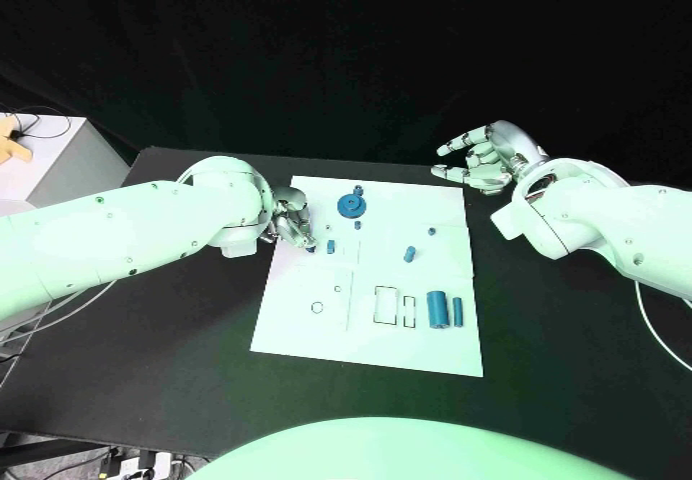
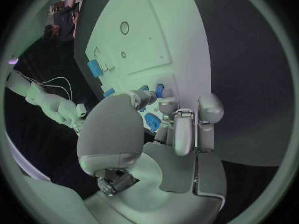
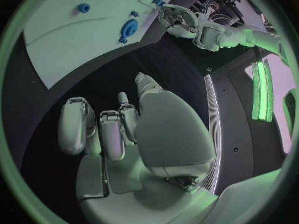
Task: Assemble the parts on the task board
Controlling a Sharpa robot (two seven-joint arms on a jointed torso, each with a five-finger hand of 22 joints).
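Note:
The white task board (image 1: pixel 325 330) lies in the middle of the black table. On its far part lie a blue toothed disc (image 1: pixel 351 206) and several small blue parts, among them a short pin (image 1: pixel 330 246) and a round piece (image 1: pixel 410 253). Two blue cylinders (image 1: pixel 447 308) lie at its near right. My left hand (image 1: pixel 293 225) hangs over the board's far left edge, thumb and fingers curled in, with the tips right beside the short pin (image 2: pixel 160 90). Whether it pinches the pin is unclear. My right hand (image 1: pixel 488 155) hovers past the board's far right corner, fingers apart and holding nothing.
A round ring outline (image 1: pixel 317 307) and a rectangular slot (image 1: pixel 387 305) mark the board's near half. Black table (image 1: pixel 562 340) surrounds the board on all sides. A pale cabinet (image 1: pixel 65 150) stands beyond the table's far left corner.

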